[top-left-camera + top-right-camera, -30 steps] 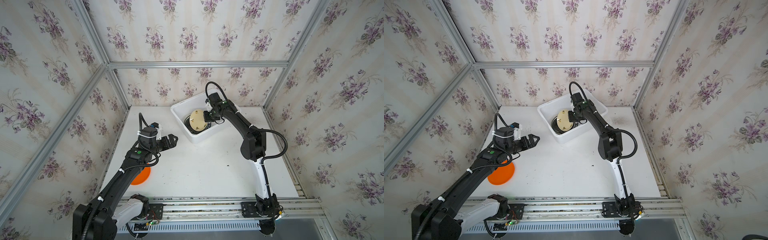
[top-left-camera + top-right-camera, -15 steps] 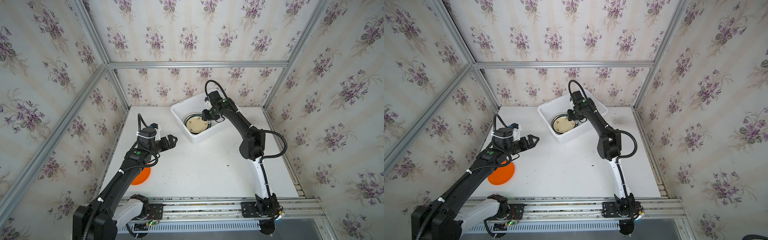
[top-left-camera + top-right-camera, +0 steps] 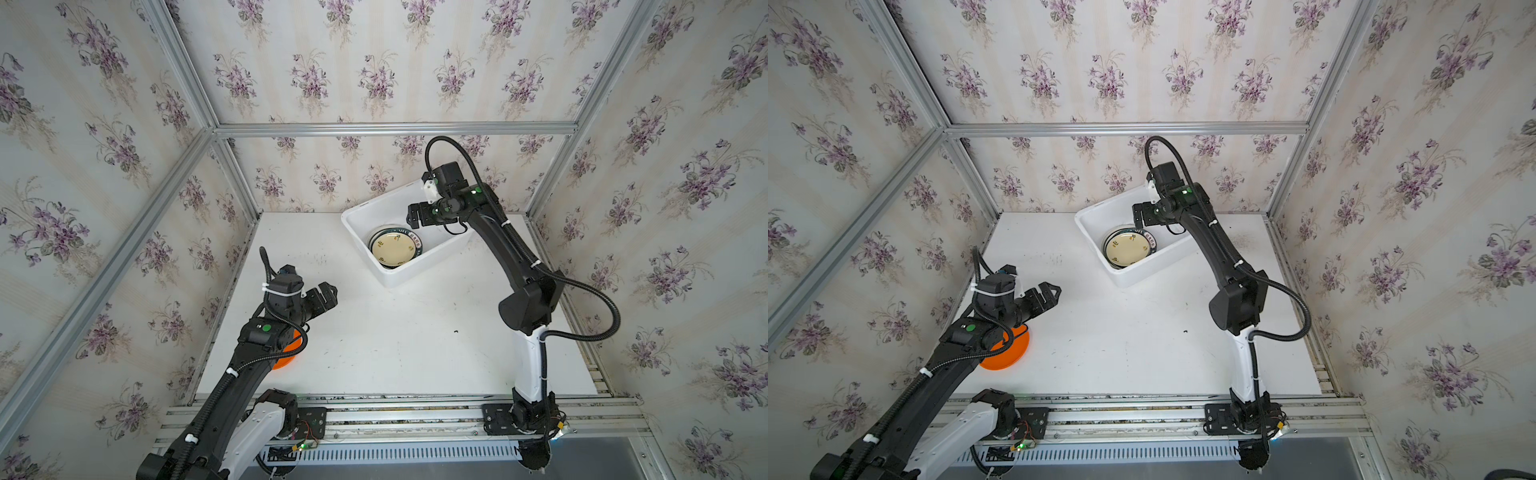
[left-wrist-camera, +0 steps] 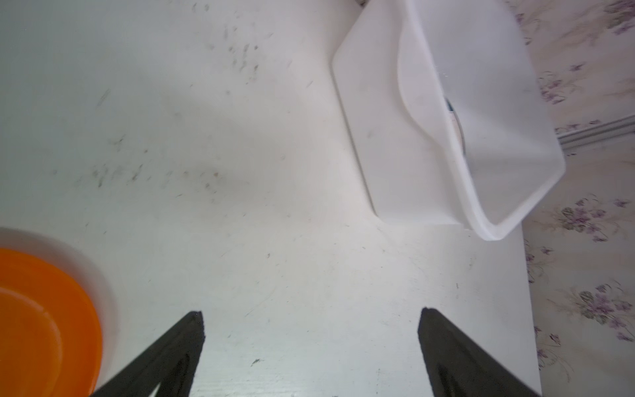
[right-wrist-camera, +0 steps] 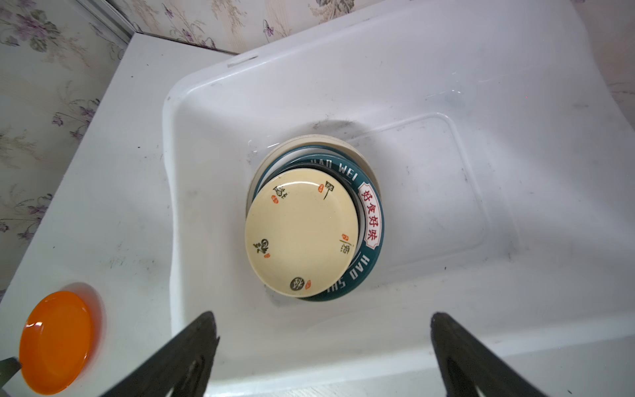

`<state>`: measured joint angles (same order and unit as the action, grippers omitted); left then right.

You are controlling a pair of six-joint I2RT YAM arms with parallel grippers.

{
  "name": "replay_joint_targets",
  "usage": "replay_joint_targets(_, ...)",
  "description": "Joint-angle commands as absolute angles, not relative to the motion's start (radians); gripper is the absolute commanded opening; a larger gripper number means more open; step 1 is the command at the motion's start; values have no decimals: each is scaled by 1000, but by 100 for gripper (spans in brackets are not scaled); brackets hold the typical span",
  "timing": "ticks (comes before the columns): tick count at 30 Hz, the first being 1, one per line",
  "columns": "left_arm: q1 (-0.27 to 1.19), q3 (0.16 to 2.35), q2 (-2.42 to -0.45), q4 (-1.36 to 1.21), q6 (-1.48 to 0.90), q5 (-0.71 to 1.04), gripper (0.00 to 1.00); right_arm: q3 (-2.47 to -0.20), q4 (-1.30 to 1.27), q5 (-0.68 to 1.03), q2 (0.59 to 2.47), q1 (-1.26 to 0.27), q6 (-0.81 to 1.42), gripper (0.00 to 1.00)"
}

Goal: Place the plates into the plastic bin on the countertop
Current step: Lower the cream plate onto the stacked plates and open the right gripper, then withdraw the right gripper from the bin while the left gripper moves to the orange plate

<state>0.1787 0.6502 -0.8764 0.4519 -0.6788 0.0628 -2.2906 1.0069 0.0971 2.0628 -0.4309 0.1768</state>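
Observation:
The white plastic bin (image 3: 419, 270) (image 3: 1142, 270) stands at the back of the countertop (image 3: 395, 340). In it lies a stack of plates: a cream plate (image 3: 394, 249) (image 5: 300, 237) on top, then a teal-rimmed lettered plate (image 5: 372, 220) and a pale plate (image 5: 309, 139) below. My right gripper (image 3: 415, 216) (image 5: 321, 316) hangs open above the bin's right part, empty. An orange plate (image 3: 1009, 353) (image 4: 41, 326) lies on the countertop at the left, partly under my left arm. My left gripper (image 3: 328, 293) (image 4: 311, 312) is open and empty above bare countertop, between the orange plate and the bin.
Floral-papered walls with aluminium framing close in the countertop on three sides. A rail (image 3: 395, 415) with both arm bases runs along the front edge. The bin's right half (image 5: 429, 192) holds no plates. Dark scuff specks dot the white surface.
My right gripper opened and let go of the cream plate, which now lies flat on the stack in the bin. That gripper has drawn back upward. The left arm has moved a little down and toward the front left.

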Motion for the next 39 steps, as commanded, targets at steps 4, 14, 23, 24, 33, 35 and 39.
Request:
replay_joint_targets(4,130,580,-877,559,-769,-45,100,-1872,718,182,1736,-468,285,99)
replay_joint_targets(14,73,536,-907,561,-768,-90,99,-1372,551,196,1279,-472,401,99)
replay_joint_targets(23,15,508,-982,517,-746,-77,100,-1181,579,151,1059,-472,407,99)
replay_joint_targets(24,12,508,-994,509,-742,-67,99,-1168,580,149,1048,-471,407,100)
replay_joint_targets(33,12,508,-1140,421,-714,29,99,-1113,577,149,1027,-471,395,99)
replay_joint_targets(35,12,497,-1157,400,-710,58,99,-1108,571,150,1029,-471,396,99)
replay_joint_targets(39,16,481,-1173,366,-706,118,99,-1080,543,162,1035,-471,412,99)
